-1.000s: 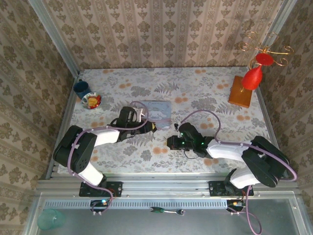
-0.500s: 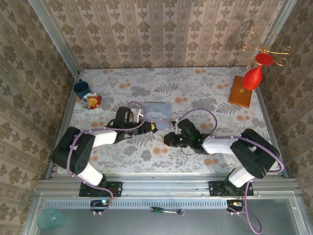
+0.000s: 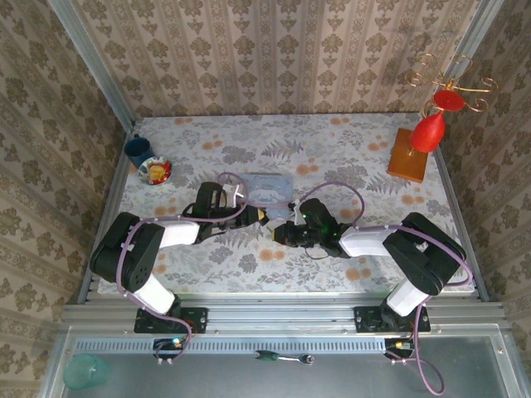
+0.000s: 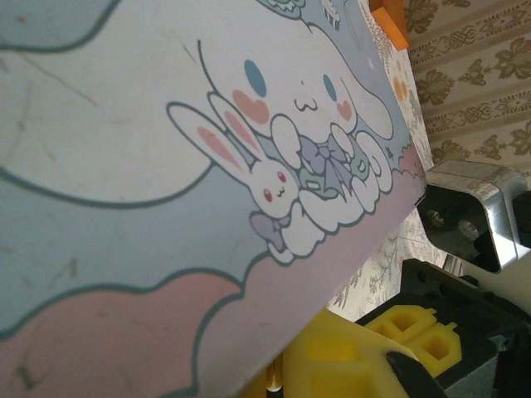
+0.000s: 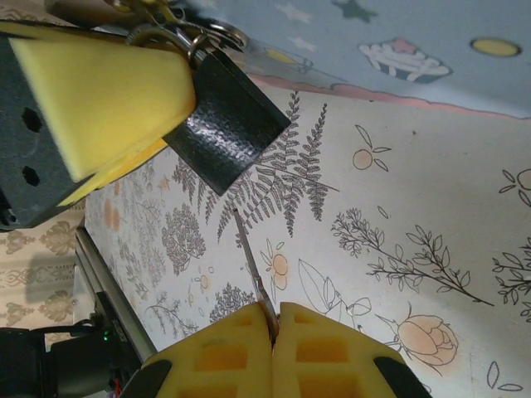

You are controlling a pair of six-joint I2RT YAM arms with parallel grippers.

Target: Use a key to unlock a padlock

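The padlock [image 5: 226,124] has a dark body and a thin metal shackle [image 5: 178,37]. It hangs just above the floral table, pinched at the top between the yellow pads [image 5: 99,87] of my left gripper [image 3: 262,217], which is shut on it. My right gripper [image 5: 274,311] is shut on the key [image 5: 253,265]. The thin blade points at the padlock's lower corner with a short gap between them. From above, the right gripper [image 3: 279,231] sits close to the left one, just in front of the tin. In the left wrist view, a brass glint [image 4: 274,377] shows beside the yellow pads [image 4: 365,348].
A pastel tin box [image 3: 267,189] with a cartoon picture lies right behind both grippers. It is close in front of the left wrist camera [image 4: 207,166]. A blue mug [image 3: 137,149] and a small plate [image 3: 155,171] stand at the far left. An orange wooden stand [image 3: 408,155] is at the far right.
My right gripper has moved left with the key, closing on the padlock. The left gripper has stayed almost in place.
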